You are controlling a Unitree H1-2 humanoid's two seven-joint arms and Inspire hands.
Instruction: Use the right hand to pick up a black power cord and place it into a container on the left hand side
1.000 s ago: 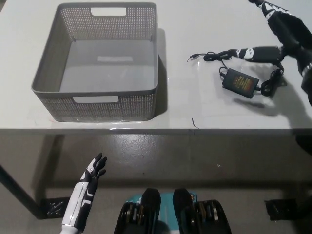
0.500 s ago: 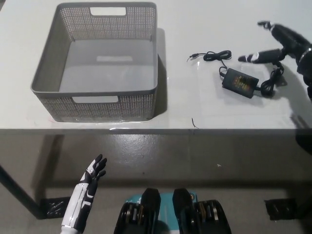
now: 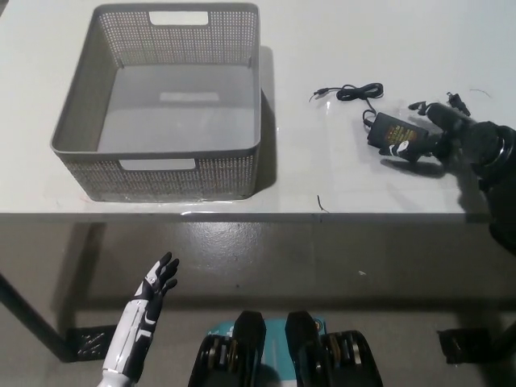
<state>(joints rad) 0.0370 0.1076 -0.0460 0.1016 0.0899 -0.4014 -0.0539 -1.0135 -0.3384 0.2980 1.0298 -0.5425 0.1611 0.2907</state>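
A black power cord lies on the white table (image 3: 339, 185) at the right, its adapter brick (image 3: 393, 130) joined to a thin cable (image 3: 351, 92) that curls toward the back. My black right hand (image 3: 439, 133) sits low over the brick's right end, fingers spread around it and not visibly closed on it. Part of the cord is hidden under the hand. A grey perforated basket (image 3: 161, 105) stands empty on the table's left side. My white left hand (image 3: 149, 298) rests open below the table edge at lower left.
The table's front edge (image 3: 242, 214) runs across the picture, with dark floor below it. Bare tabletop lies between the basket and the cord.
My right hand has come down and toward me from the far right corner onto the adapter brick. The cord, basket and left hand have not moved.
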